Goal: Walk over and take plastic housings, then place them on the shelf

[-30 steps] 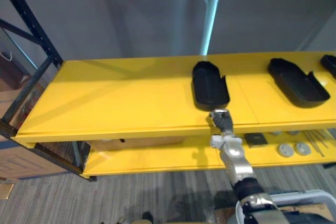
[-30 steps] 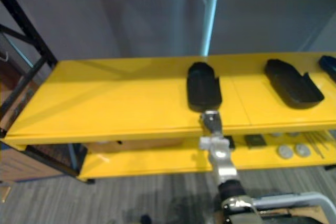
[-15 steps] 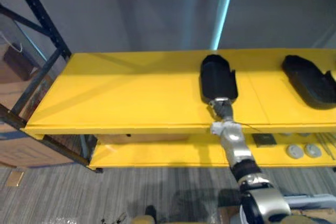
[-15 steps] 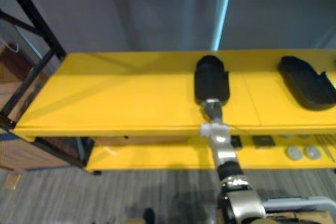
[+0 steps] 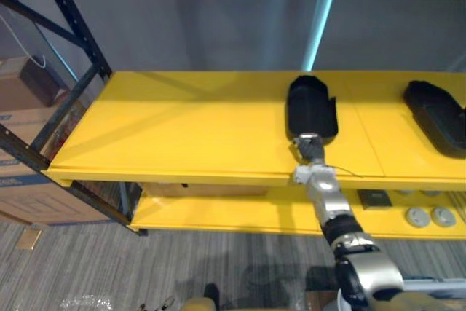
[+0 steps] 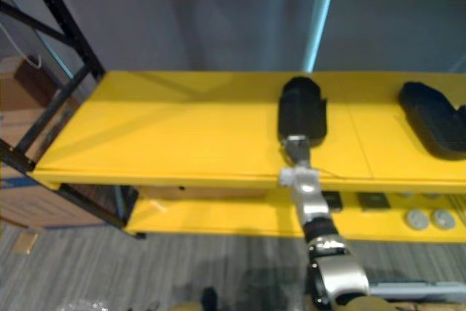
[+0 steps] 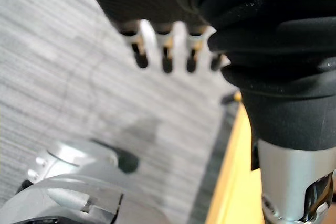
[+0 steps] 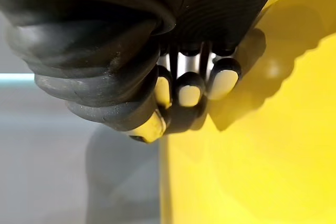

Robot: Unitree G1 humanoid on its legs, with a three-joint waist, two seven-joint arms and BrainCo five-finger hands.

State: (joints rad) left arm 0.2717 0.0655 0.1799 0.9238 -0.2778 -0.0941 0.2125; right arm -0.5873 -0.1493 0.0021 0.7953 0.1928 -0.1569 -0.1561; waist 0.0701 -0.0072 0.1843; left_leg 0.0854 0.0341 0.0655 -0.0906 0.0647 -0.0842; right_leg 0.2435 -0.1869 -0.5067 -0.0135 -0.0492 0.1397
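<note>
Yellow shelving (image 5: 182, 129) stands against a grey wall. Near the middle of its top level lies a black plastic housing (image 5: 312, 109), flat on the board. The right hand (image 5: 309, 149) sits right at the housing's near end, over the shelf's front edge; whether it grips or is merely beside it I cannot tell. A second housing (image 5: 437, 114) lies well to the right. The left hand (image 7: 165, 51) hangs with relaxed fingers above the floor. This looks like the placing step; next, I judge, the hand should draw back cleanly without dragging the housing.
</note>
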